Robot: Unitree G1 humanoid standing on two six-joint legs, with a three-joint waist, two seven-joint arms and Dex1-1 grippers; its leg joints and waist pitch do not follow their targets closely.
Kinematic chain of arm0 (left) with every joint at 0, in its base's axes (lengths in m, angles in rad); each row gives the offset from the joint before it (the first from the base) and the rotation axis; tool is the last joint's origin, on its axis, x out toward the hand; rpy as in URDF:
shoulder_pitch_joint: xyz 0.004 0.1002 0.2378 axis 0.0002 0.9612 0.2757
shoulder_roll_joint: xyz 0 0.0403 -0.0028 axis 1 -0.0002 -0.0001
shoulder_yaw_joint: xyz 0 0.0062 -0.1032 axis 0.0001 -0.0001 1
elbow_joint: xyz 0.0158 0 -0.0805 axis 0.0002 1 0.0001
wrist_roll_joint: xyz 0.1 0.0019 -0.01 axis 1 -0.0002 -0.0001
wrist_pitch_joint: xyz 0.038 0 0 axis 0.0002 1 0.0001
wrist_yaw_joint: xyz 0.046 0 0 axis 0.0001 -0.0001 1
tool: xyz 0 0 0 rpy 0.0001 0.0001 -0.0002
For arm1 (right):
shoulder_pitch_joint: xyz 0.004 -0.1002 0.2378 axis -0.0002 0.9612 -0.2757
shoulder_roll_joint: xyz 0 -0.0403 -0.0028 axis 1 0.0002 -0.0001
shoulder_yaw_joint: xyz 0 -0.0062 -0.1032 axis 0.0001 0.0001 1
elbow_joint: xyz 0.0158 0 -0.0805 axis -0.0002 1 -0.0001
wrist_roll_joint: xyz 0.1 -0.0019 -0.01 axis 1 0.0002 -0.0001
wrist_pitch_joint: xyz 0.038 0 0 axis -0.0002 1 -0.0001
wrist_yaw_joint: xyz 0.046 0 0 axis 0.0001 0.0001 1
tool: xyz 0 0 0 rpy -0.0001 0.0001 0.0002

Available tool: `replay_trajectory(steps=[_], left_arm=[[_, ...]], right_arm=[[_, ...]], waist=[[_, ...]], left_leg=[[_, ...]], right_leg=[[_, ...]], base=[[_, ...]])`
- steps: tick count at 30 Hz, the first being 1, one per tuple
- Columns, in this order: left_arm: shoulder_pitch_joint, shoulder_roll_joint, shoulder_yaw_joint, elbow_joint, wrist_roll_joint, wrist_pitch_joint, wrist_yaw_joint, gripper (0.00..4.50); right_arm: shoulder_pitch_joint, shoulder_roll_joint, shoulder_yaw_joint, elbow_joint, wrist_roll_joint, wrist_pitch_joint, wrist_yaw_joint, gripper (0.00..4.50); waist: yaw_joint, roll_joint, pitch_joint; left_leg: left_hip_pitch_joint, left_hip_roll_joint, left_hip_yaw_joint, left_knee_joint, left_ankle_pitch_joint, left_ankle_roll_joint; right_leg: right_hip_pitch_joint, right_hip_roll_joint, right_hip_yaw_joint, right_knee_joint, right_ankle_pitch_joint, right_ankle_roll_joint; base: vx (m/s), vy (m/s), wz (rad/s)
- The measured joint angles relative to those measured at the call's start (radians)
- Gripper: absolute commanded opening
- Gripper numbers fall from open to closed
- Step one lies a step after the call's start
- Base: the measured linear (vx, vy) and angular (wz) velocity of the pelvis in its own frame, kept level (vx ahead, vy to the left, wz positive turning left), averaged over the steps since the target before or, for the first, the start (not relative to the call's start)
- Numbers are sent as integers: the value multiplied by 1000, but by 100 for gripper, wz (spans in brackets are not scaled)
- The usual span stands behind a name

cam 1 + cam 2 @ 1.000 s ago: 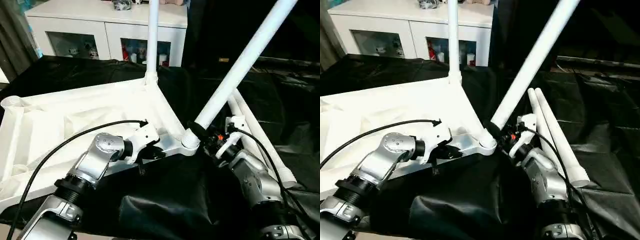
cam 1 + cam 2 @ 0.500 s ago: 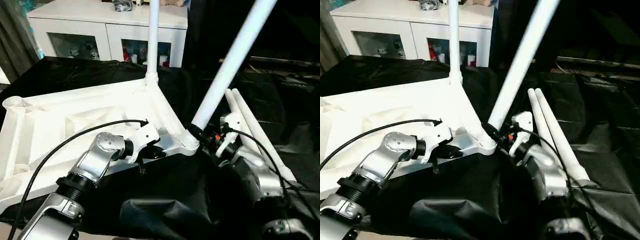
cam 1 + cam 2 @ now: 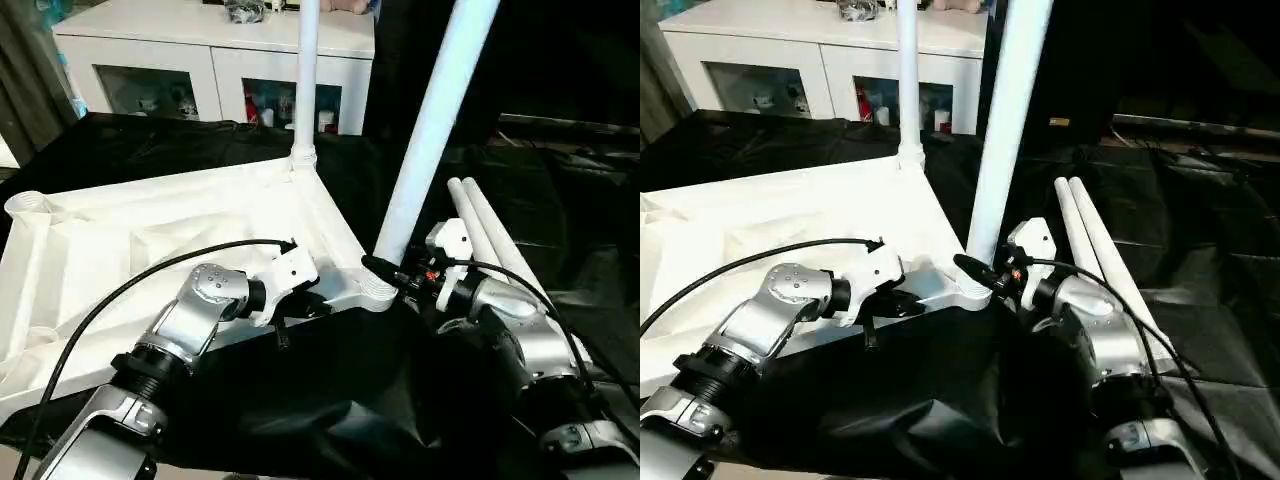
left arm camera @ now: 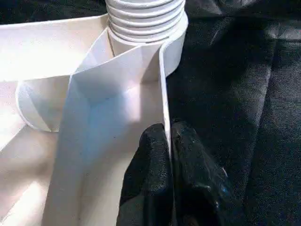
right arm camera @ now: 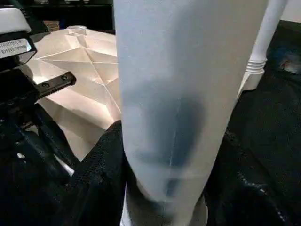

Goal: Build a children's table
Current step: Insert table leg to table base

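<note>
The white tabletop (image 3: 150, 235) lies underside up on black cloth. One white leg (image 3: 306, 70) stands upright in its far corner socket. A second leg (image 3: 432, 120) rises nearly upright from the near right corner socket (image 3: 378, 290). My right gripper (image 3: 392, 272) is shut on this leg just above the socket, and its black fingers (image 5: 101, 174) clasp the tube from both sides. My left gripper (image 4: 168, 141) is shut on the tabletop's thin rim beside that threaded socket (image 4: 143, 21). Two more legs (image 3: 492, 235) lie on the cloth at the right.
A white cabinet (image 3: 200, 45) with glass doors stands behind the work. An open corner socket (image 3: 25, 205) sits at the tabletop's far left. Black cloth (image 3: 330, 400) bunches in front between my forearms. A black cable (image 3: 120, 290) arcs over my left arm.
The leg in my right gripper has swung from a strong lean to the right up to nearly vertical, and the right wrist turned with it. The left gripper has kept its hold on the rim.
</note>
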Motion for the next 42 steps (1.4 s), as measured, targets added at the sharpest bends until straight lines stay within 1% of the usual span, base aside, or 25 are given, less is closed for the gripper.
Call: replay_trajectory(steps=[5, 9, 14, 20, 27, 29, 31, 33, 34, 35, 36, 37, 38, 39, 40, 41, 42], left_arm=[[0, 26, -1, 0, -11, -17, -51, 0], [1, 59, -4, 0, -31, -29, -119, 0], [1, 77, -7, -1, -48, -29, -158, 0], [1, 89, -10, -2, -48, -33, -182, 0], [-1, 77, -14, 7, -27, -52, -149, 0], [-18, 49, -9, 46, -14, -52, -98, 0], [-43, 15, -4, 87, -3, -34, -33, 0], [-64, -16, 7, 117, 6, 4, 39, 0], [-78, -39, 14, 138, 9, 26, 75, 0], [-91, -60, 20, 155, 12, 43, 109, 0], [-105, -83, 27, 173, 13, 62, 149, 0], [-116, -101, 32, 188, 14, 75, 176, 0], [-130, -120, 41, 205, 14, 92, 213, 0], [-151, -149, 51, 229, 20, 115, 264, 0], [-166, -175, 53, 249, 27, 135, 310, 0], [-178, -199, 55, 259, 40, 152, 355, 0], [-184, -216, 66, 261, 45, 162, 395, 0]], right_arm=[[-19, -9, 2, 23, 3, -1, 78, 186], [-18, -23, 13, 23, 25, -1, 165, 186], [-19, -34, 22, 24, 30, -2, 225, 186], [-22, -35, 27, 38, 30, -21, 263, 186], [-33, -27, 21, 79, 30, -42, 242, 186], [-54, -3, 1, 129, 29, -53, 167, 186], [-78, 30, -17, 180, 22, -70, 45, 186], [-108, 64, -23, 230, 1, -82, -89, 186], [-125, 80, -27, 250, -6, -84, -155, 186], [-139, 95, -33, 269, -14, -86, -216, 186], [-157, 110, -37, 291, -23, -86, -282, 186], [-169, 123, -43, 309, -28, -86, -331, 186], [-187, 138, -46, 327, -38, -84, -390, 186], [-216, 162, -53, 360, -50, -80, -474, 186], [-238, 180, -62, 382, -56, -76, -538, 186], [-257, 198, -72, 405, -62, -68, -602, 186], [-287, 211, -78, 431, -68, -52, -662, 186]], waist=[[-2, -2, 1], [-1, -5, 1], [-1, -7, 0], [0, -10, -3], [1, -14, -5], [-2, -15, -6], [-10, -14, -4], [-27, -12, -2], [-34, -9, 0], [-41, -3, 3], [-52, 3, 8], [-58, 7, 11], [-62, 13, 15], [-58, 17, 21], [-54, 12, 24], [-48, -21, 17], [-39, -37, 16]], left_leg=[[0, 0, 0, 0, 0, 0], [-1, 0, 0, 0, 0, 0], [-1, 0, 0, 0, 0, 0], [-1, 0, 0, -2, 0, 0], [0, 0, 0, -1, 0, 0], [4, 0, 0, -1, 0, 0], [7, 0, -1, 0, 0, 0], [7, 0, -4, 1, 0, 0], [8, 0, -8, 1, 0, 0], [8, 1, -12, 1, -1, 0], [8, 2, -16, 1, -1, 0], [8, 4, -17, -1, -1, 1], [6, 7, -20, -2, -1, 1], [1, 7, -20, -1, -1, 1], [2, 6, -4, -1, -1, 0], [10, 2, 23, -2, -1, 0], [12, -2, 21, 11, -13, -10]], right_leg=[[-1, 0, 0, 0, 0, 0], [0, 0, 0, -1, 0, 1], [0, 0, 0, -3, 0, 1], [0, 0, 0, -3, -1, 0], [2, 0, 0, -3, -1, 1], [5, 0, 0, -3, -2, 1], [7, 0, -1, -5, -2, 2], [8, -1, -7, -10, -2, 2], [11, -1, -11, -15, -2, 3], [13, -1, -18, -23, -2, 3], [16, -4, -32, -32, -3, 3], [20, -10, -48, -41, -3, 3], [31, -14, -60, -43, -3, 3], [30, -14, -54, -8, -26, -5], [28, -16, -24, 45, -58, -26], [28, -19, 16, 79, -75, -11], [10, -18, 30, 83, -82, 16]], base=[[0, 0, 0], [0, 0, 0], [0, 0, 0], [0, 0, 0], [0, 0, 0], [0, 0, 0], [-27, 4, -3], [-57, 11, -7], [-58, 22, -7], [-58, 22, -7], [-65, 30, -5], [0, 0, 0], [0, 0, 0], [-96, 23, -6], [-64, -41, 18], [-64, -41, 18], [58, -121, 20]])
